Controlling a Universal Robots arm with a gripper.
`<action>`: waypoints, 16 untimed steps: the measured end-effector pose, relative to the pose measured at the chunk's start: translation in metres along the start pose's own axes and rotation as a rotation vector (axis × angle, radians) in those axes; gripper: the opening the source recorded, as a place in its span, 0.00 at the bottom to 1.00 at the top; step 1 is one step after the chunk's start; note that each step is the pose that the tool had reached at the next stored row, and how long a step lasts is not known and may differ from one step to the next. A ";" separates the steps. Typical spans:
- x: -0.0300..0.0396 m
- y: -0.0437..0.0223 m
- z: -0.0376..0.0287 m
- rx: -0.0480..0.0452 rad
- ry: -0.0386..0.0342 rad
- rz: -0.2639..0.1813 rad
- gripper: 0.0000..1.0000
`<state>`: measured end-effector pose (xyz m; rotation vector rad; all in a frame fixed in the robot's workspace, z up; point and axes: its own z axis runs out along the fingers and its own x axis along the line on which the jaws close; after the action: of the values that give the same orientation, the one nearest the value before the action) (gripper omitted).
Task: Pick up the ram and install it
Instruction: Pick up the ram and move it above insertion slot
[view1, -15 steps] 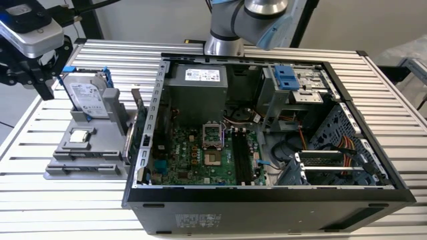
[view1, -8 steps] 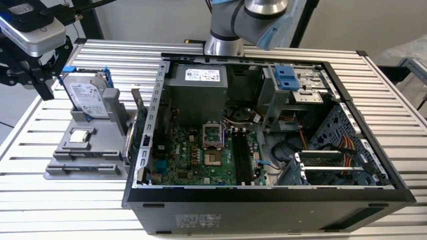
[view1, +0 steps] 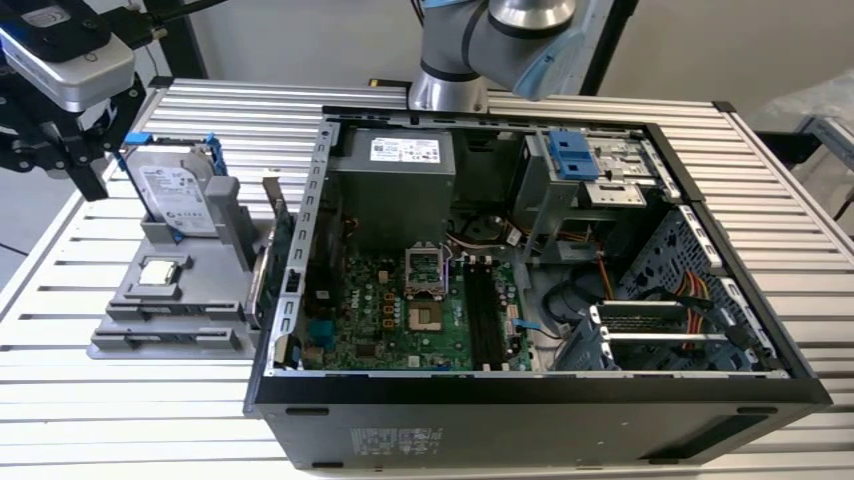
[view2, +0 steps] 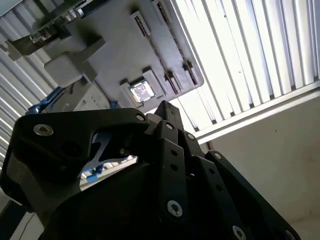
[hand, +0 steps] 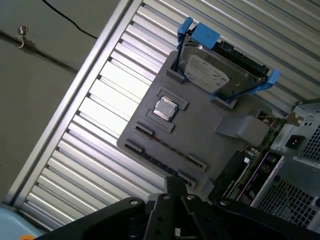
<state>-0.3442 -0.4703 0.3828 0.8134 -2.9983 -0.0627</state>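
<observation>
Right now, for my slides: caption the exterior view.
Hand hovers near the grey fixture holding hard drive and processor chip, beside the open computer case.

- The exterior view is looking down steeply at the open computer case (view1: 534, 420) and grey holder (view1: 174, 322) on the slatted tabletop (view1: 134, 420).
- Both wrist views are looking down from well above, sharing that holder (hand: 210, 125) (view2: 110, 45).

thin dark ram (hand: 159, 161) on edge
</observation>
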 end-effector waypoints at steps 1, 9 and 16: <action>0.0000 0.0000 0.0000 0.0000 0.0000 0.000 0.00; 0.0000 0.0000 0.0000 0.0001 0.0003 -0.006 0.00; 0.0000 0.0000 0.0000 0.0011 0.0023 -0.048 0.00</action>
<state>-0.3442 -0.4702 0.3828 0.8853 -2.9769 -0.0614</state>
